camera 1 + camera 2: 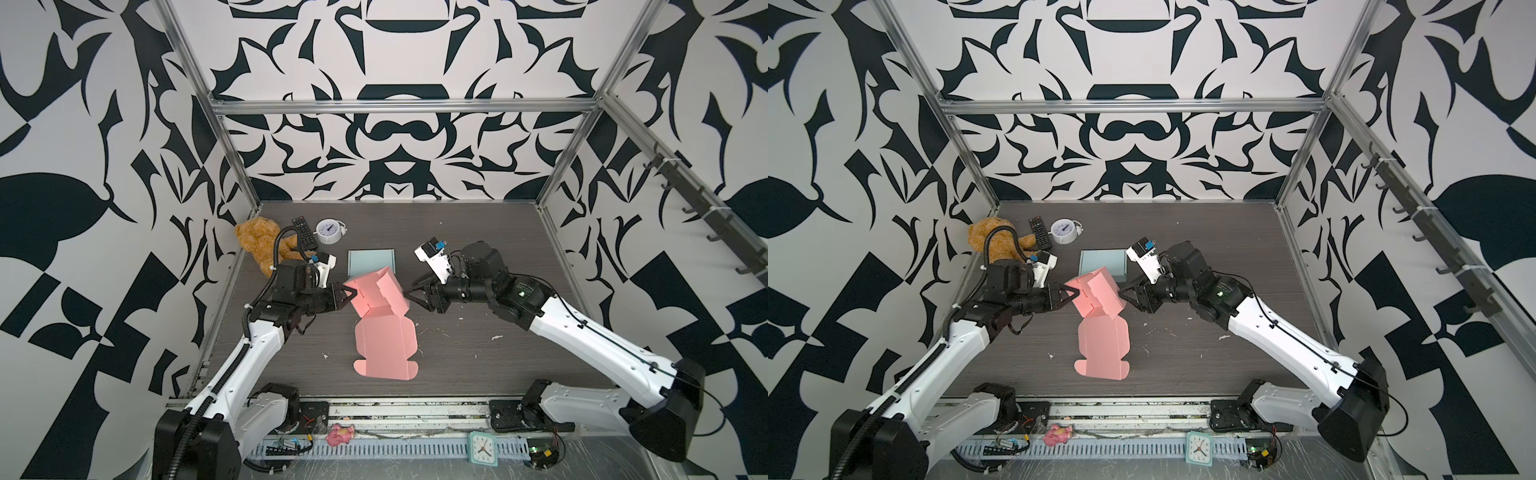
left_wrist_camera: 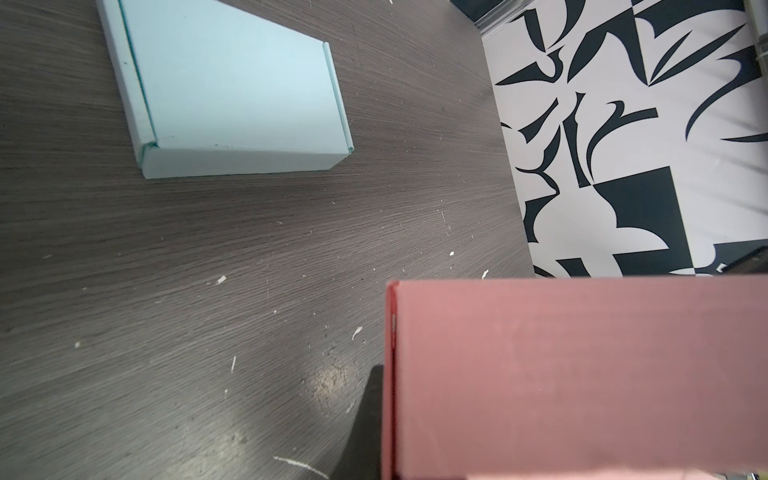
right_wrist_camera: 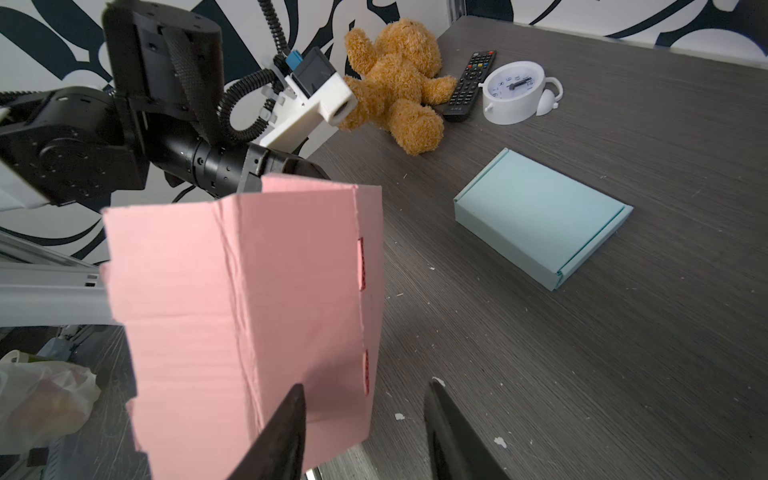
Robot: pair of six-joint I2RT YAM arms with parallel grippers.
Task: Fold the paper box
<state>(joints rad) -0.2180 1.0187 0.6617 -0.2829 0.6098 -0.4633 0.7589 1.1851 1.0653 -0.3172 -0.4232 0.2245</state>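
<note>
In both top views the pink paper box (image 1: 380,301) stands half raised at mid-tabletop (image 1: 478,332), long axis running front to back between the arms. The left claw (image 1: 348,296) pinches its left edge and the right claw (image 1: 415,296) is spread just beside its right. The left wrist view shows the box's wall (image 2: 582,374), close up. In the right wrist view the panel's free edge (image 3: 370,316) seems to lie between the spread fingers (image 3: 286,428), so we judge the right arm the one to close.

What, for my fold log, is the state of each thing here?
Pink paper box: partly folded, far end raised, near end flat on table.
Light blue cardboard box: closed, lying flat.
Left gripper: shut on the pink box.
Right gripper: open at its edge.
</note>
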